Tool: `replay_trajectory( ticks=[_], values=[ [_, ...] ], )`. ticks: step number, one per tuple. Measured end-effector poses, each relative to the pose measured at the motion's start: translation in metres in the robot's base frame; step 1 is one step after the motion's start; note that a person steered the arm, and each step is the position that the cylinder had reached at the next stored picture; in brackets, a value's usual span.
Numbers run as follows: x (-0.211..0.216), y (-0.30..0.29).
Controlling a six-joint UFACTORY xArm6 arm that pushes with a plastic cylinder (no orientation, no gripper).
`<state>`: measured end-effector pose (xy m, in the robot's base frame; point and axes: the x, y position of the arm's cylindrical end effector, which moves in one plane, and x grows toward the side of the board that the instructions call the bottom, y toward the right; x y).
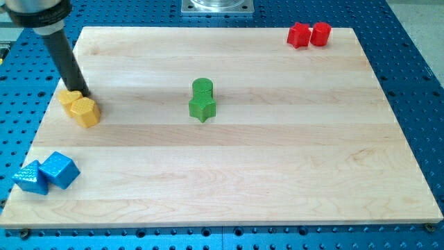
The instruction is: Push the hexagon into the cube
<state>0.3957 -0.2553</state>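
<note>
A yellow hexagon (86, 112) lies near the board's left edge. A second yellow block (69, 98) touches it on its upper left. A blue cube (60, 170) sits near the view's bottom left corner, well below the hexagon. My tip (82, 93) rests on the board just above the hexagon, against the right side of the second yellow block. The dark rod slants up to the view's top left.
A blue triangular block (30, 178) touches the cube's left side. A green cylinder (202, 87) and a green star (202, 107) stand together at mid-board. Two red blocks (298, 35) (320, 33) sit at the top right. The wooden board (277, 173) lies on a blue perforated table.
</note>
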Motion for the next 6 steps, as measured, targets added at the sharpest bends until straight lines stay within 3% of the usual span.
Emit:
replay_trajectory(
  ticks=[2, 4, 5, 6],
  values=[
    [0.11, 0.005],
    [-0.002, 0.018],
    [0.011, 0.048],
    [0.076, 0.058]
  ],
)
